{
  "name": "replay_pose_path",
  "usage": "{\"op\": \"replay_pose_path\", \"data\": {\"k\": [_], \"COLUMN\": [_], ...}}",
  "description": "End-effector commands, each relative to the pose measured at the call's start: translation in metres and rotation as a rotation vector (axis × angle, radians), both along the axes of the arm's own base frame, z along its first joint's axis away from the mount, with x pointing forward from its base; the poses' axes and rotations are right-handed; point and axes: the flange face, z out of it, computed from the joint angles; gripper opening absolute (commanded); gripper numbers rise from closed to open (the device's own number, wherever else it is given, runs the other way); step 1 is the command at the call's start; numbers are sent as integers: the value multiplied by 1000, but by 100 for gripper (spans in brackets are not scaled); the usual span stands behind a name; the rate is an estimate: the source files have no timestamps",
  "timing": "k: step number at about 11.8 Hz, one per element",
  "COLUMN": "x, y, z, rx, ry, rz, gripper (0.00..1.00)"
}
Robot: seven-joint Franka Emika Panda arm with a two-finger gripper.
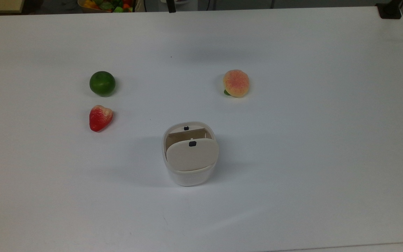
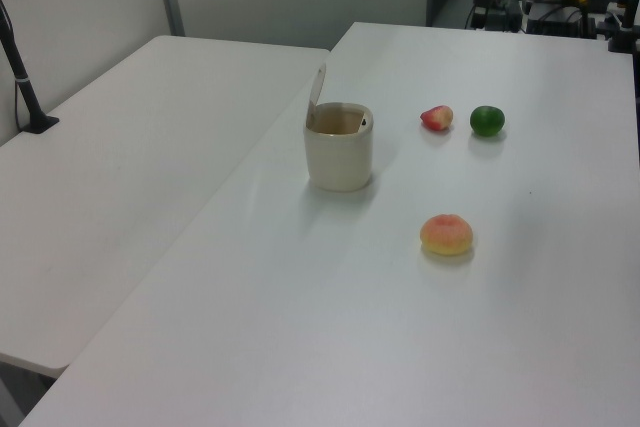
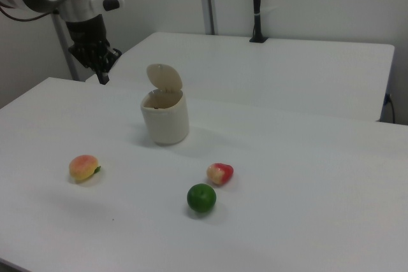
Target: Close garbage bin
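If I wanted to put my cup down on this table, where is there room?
Plenty: the wide bare stretch on the top view's right of the peach and garbage bin, and below the bin. Tightest between lime and strawberry.
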Motion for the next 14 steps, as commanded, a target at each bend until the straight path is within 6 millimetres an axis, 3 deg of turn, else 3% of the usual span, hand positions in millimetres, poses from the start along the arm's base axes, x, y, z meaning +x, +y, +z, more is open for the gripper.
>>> {"op": "replay_pose_path", "data": {"k": [1,4,8,11,14], "x": [18,45,82,101,120], "y": [14,29,31,38,50], "z": [-7,-11,-17,-28,-52], "rx": [24,50,143,173,179], "ry": [-91,-238,-419,-522,-611], "rz": [6,0,-79,-149,-167], "gripper": [0,0,0,0,0]}}
